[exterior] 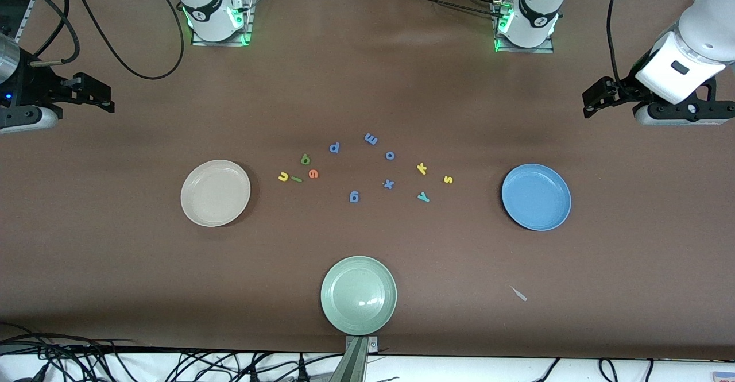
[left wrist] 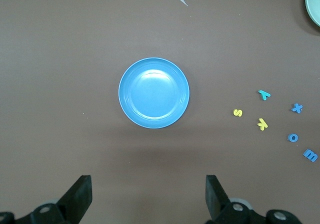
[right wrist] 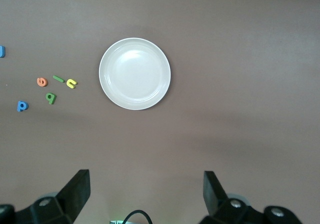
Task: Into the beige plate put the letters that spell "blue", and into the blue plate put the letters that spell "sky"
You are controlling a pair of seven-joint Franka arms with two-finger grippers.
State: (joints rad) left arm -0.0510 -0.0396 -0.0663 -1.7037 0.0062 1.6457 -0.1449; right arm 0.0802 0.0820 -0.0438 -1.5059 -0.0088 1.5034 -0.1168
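Note:
The empty beige plate (exterior: 215,192) (right wrist: 134,73) lies toward the right arm's end. Beside it are the yellow u (exterior: 283,176) (right wrist: 71,83), light green l (exterior: 296,179), dark green b (exterior: 305,159) and orange e (exterior: 313,173). The empty blue plate (exterior: 536,197) (left wrist: 154,93) lies toward the left arm's end, with the yellow s (exterior: 448,180) (left wrist: 238,112), yellow k (exterior: 422,168) and teal y (exterior: 424,196) beside it. My left gripper (exterior: 683,119) (left wrist: 148,184) and right gripper (exterior: 23,122) (right wrist: 146,180) hang open and empty, high over the table's two ends.
Blue letters p (exterior: 335,147), m (exterior: 371,138), o (exterior: 390,155), x (exterior: 389,184) and g (exterior: 354,197) lie between the two letter groups. A pale green plate (exterior: 359,294) sits nearest the front camera. A small pale scrap (exterior: 519,293) lies near it.

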